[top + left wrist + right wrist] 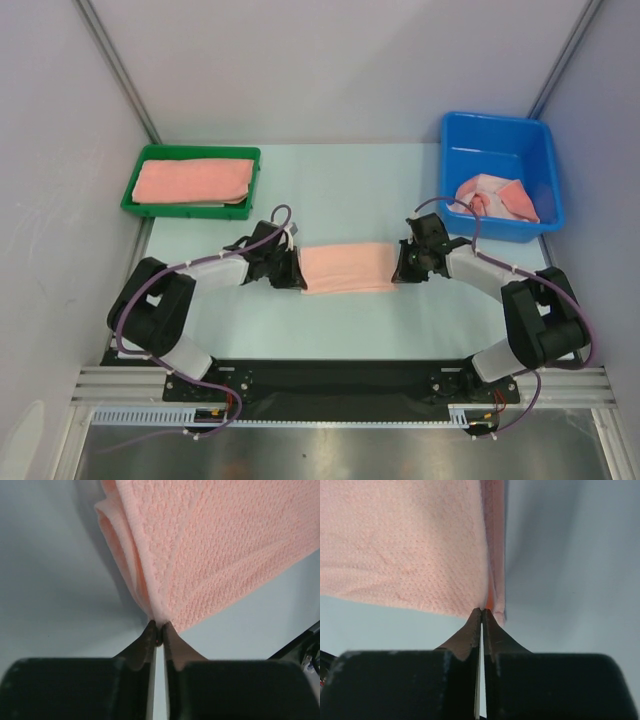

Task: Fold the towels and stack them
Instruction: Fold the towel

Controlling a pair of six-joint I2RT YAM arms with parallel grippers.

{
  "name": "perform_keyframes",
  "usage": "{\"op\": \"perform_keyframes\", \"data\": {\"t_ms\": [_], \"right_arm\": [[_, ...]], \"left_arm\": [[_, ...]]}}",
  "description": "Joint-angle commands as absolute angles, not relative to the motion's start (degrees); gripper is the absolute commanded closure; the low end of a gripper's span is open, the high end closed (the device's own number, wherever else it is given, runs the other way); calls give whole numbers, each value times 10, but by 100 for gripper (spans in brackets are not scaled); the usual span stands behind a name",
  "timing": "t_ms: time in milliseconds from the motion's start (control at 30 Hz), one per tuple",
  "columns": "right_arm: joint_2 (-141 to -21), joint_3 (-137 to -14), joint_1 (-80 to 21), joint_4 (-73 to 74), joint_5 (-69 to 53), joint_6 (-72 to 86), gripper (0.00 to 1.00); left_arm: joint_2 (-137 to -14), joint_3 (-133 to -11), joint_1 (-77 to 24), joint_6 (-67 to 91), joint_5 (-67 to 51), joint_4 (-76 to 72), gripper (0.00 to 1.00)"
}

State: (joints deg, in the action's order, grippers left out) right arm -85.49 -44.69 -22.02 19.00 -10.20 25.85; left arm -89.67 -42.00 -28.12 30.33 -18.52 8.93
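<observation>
Left claw [298, 270] and right claw [398, 264] each clenched on an end of the folded peach towel [345, 268].
It stretches over mid-table between them; a green tray [128, 198] back left holds a folded pink towel [190, 180], a blue bin [495, 126] back right holds a crumpled towel [497, 198].

Left pincer [297, 270] and right pincer [398, 266] point inward toward each other, low, both pinched shut.
</observation>
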Motion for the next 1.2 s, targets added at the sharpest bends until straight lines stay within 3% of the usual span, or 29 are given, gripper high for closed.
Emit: {"op": "perform_keyframes", "data": {"t_ms": [0, 100, 400, 500, 533, 567, 600, 667, 767, 900, 1033, 1167], "right_arm": [[-827, -458, -221, 195, -114, 246, 100], [-813, -461, -219, 215, -121, 245, 100], [-790, -373, -223, 173, -134, 267, 100], [-797, -370, -222, 163, -147, 265, 86], [-792, -373, -221, 170, -149, 264, 75], [-786, -383, -218, 178, -149, 263, 72], [-779, -391, -216, 199, -145, 262, 68], [-760, -415, -213, 220, -127, 259, 60], [-752, -441, -208, 245, -120, 255, 62], [-795, -480, -207, 184, -197, 231, 69], [-873, -510, -189, 121, -242, 195, 76], [-954, -529, -174, 66, -208, 151, 75]], "left_arm": [[-896, -446, -283, 298, -196, 95, 94], [-882, -465, -283, 285, -166, 138, 100], [-888, -436, -284, 281, -124, 150, 97], [-885, -449, -283, 279, -113, 163, 81], [-882, -455, -284, 278, -106, 179, 74], [-874, -464, -283, 271, -88, 190, 63], [-870, -485, -282, 265, -78, 203, 57], [-864, -510, -283, 249, -67, 240, 53], [-850, -552, -283, 239, -56, 265, 51], [-858, -573, -283, 237, -156, 187, 51], [-948, -583, -280, 250, -185, 120, 52], [-1028, -602, -265, 254, -181, 101, 54]]}}
